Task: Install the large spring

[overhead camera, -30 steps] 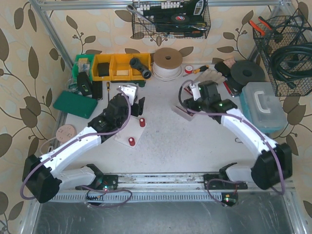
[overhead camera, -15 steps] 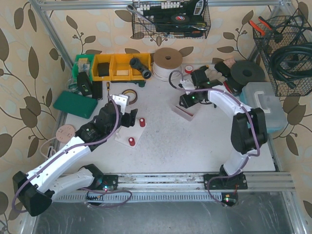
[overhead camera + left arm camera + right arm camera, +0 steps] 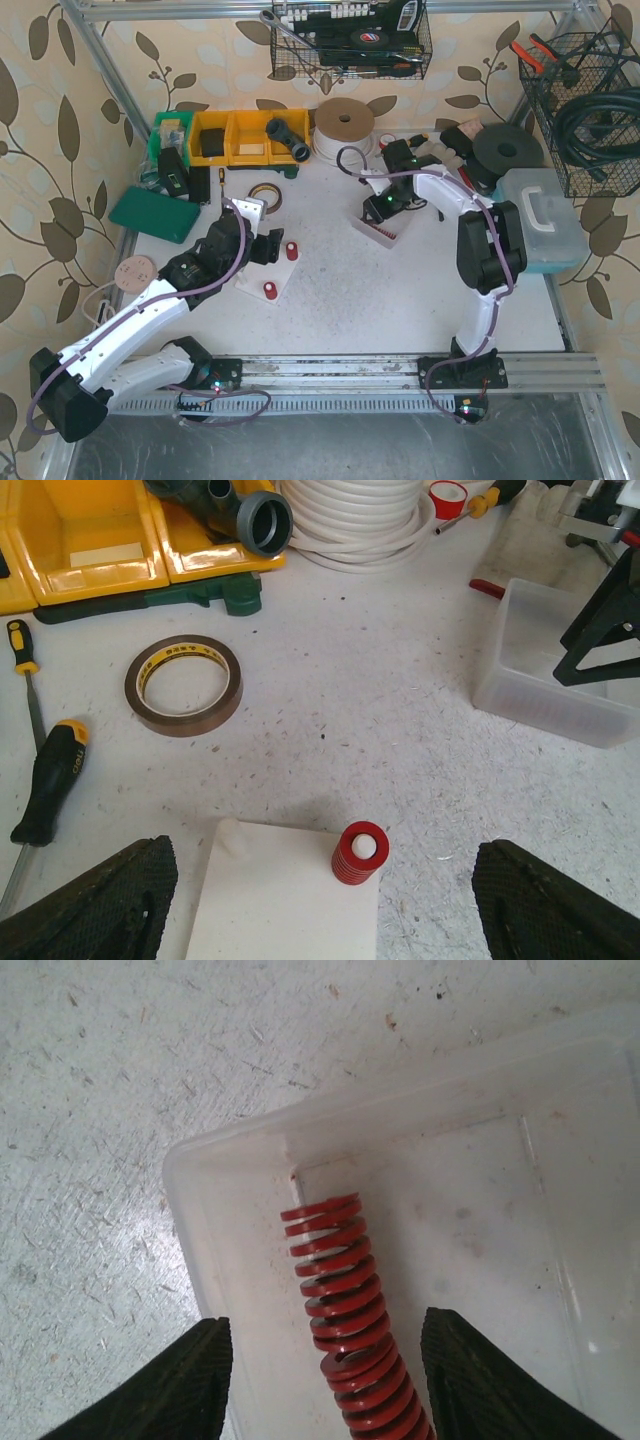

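R gripper (image 3: 322, 1345) hangs over the clear tray (image 3: 480, 1140). Its fingers (image 3: 185, 1385) are part open, not clenched, grasping nothing. Two springs, red, lie end to end inside the tray, one end near a tray corner. Their row runs between the two fingers, and no finger seems to touch it. In top cam the tray sits at centre-right of the table (image 3: 400, 300), near the back.

L gripper (image 3: 325, 880) is released too, fingers (image 3: 95, 910) wide and empty. It is above a white plate (image 3: 285, 905) w/ a short red post (image 3: 360, 852) standing at the plate's corner. A tape roll (image 3: 183, 685) and a screwdriver (image 3: 45, 790) lie farther left, apart from the plate.
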Tool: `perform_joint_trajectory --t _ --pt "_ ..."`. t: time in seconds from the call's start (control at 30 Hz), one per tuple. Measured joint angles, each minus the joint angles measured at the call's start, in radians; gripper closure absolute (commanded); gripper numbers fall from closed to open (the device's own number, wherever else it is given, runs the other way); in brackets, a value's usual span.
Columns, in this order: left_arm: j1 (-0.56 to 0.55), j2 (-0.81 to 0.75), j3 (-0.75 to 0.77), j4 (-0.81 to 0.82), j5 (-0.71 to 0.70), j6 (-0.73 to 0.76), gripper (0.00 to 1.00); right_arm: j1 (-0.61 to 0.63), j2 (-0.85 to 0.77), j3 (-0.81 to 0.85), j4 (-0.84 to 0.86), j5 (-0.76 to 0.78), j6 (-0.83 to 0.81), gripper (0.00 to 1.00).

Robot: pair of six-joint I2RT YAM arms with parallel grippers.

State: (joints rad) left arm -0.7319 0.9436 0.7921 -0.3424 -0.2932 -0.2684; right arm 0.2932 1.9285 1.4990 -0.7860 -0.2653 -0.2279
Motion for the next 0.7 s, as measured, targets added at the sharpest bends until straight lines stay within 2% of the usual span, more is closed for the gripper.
perform_joint_trajectory --t 0.13,0.33,0.7 --pt "0.002 0.0 0.0 0.0 0.0 -0.001 0.16 0.0 0.032 0.028 -0.007 0.011 -0.002 0.47" --pt "0.006 0.0 0.0 0.0 0.0 -0.003 0.16 0.0 0.08 0.03 -0.026 0.041 -0.006 0.54" --pt "0.006 0.0 0.0 0.0 -0.005 -0.007 0.16 -0.002 0.115 0.064 -0.058 0.034 -0.04 0.55"
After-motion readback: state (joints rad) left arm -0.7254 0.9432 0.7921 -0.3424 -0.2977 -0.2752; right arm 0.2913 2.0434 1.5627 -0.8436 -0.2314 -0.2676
